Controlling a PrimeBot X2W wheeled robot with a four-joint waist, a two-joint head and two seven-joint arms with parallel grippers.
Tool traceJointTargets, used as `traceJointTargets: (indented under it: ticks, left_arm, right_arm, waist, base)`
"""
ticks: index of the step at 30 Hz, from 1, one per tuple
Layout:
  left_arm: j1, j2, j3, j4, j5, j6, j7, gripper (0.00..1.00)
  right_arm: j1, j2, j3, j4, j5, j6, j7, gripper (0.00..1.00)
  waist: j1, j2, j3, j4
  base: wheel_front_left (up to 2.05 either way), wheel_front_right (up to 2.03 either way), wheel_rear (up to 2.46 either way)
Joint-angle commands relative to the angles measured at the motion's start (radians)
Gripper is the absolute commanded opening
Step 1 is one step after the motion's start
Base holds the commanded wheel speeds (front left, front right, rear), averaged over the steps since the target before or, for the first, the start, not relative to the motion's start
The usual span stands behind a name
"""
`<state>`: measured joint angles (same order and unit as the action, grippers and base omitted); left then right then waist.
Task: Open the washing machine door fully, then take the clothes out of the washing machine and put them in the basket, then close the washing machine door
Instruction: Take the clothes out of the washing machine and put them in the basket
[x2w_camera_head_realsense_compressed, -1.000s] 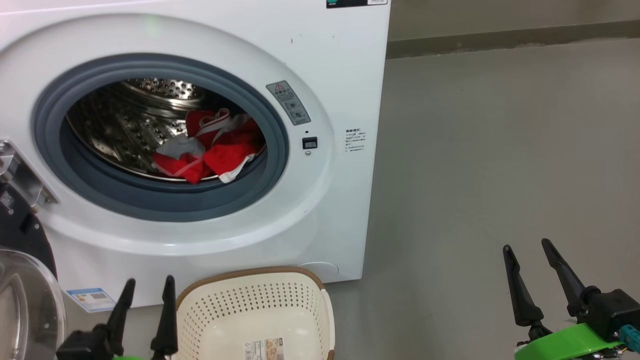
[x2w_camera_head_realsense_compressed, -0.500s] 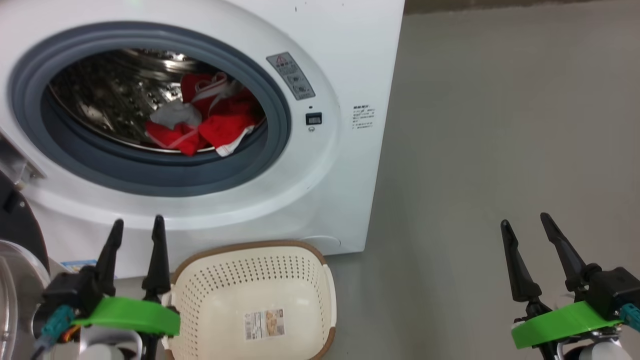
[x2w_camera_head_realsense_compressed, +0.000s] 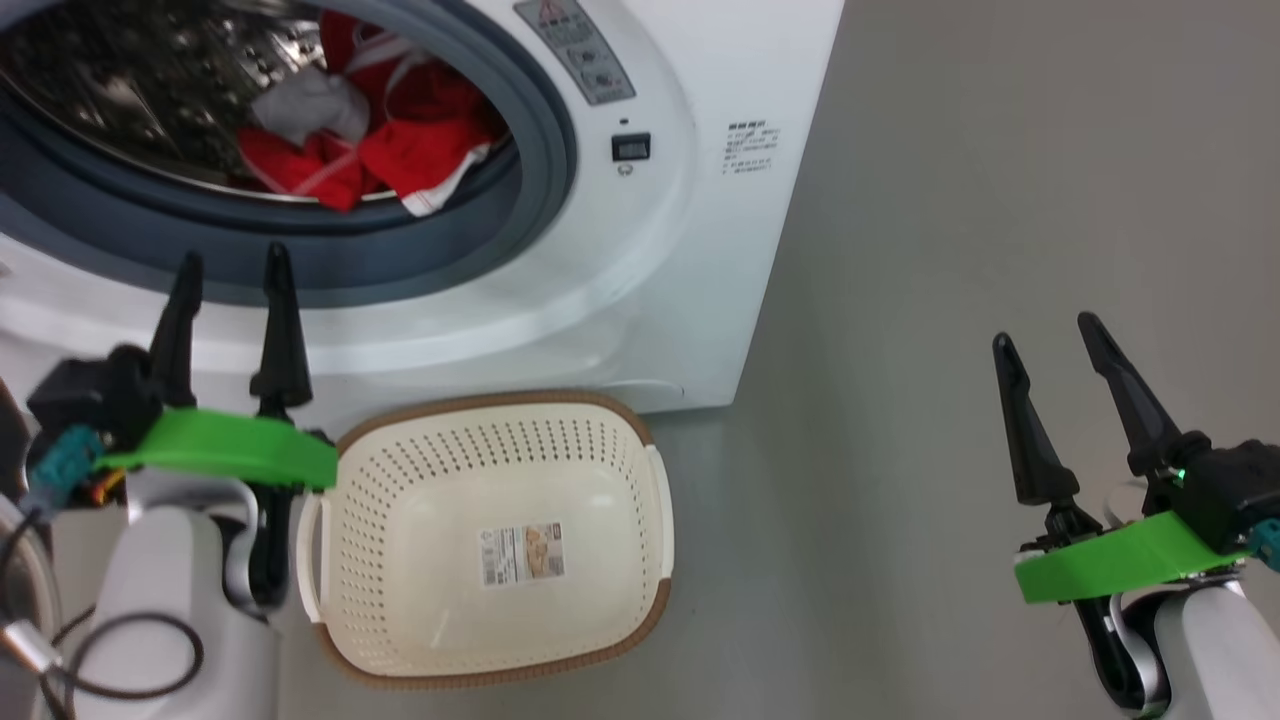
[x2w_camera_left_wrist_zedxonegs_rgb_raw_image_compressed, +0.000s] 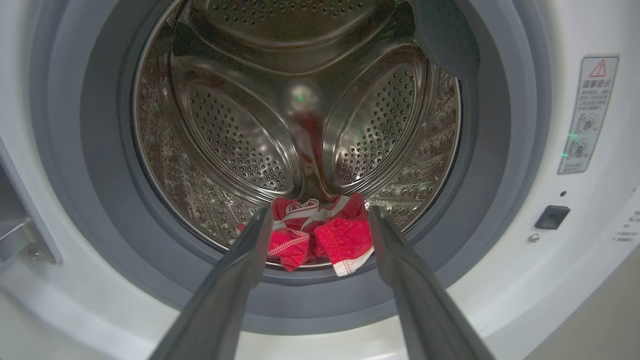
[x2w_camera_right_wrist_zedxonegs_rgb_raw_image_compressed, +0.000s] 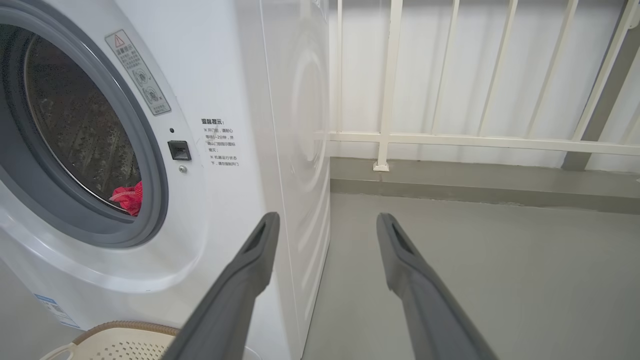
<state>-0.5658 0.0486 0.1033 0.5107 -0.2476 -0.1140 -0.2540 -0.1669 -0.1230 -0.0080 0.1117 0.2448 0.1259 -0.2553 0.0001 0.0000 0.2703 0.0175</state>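
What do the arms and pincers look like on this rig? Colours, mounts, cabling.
The left pincer and right pincer each have two long, dark, tapering fingers on a black block. A bright green bracket sits under each, with a teal connector at its side. The forearms are pale and rounded; a black cable loops beside the left one.

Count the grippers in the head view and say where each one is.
2. The left gripper is at lower left, open, in front of the washing machine and beside the basket. The right gripper is at lower right, open, over the grey floor.
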Motion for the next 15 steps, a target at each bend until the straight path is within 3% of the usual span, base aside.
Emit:
traceJointTargets:
  ticks: [1,15]
  left_arm:
    - [-0.036,0.031,0.032,-0.008,0.004,0.0,-0.008,1.0]
    - [-0.341,0.072,0.02,0.216,0.061,0.034,-0.008,1.0]
  right_arm:
    - [-0.024,-0.015,0.026,-0.026,-0.005,0.005,-0.006,1.0]
    - [-0.106,-0.021,0.058,-0.031,-0.006,0.005,-0.006,1.0]
  waist:
    - [-0.0001,0.0,0.059,-0.002]
    - [-0.0001,0.0,0.196,-0.046]
  base:
    - [0.0,0.0,0.0]
    - [0.0,0.0,0.0]
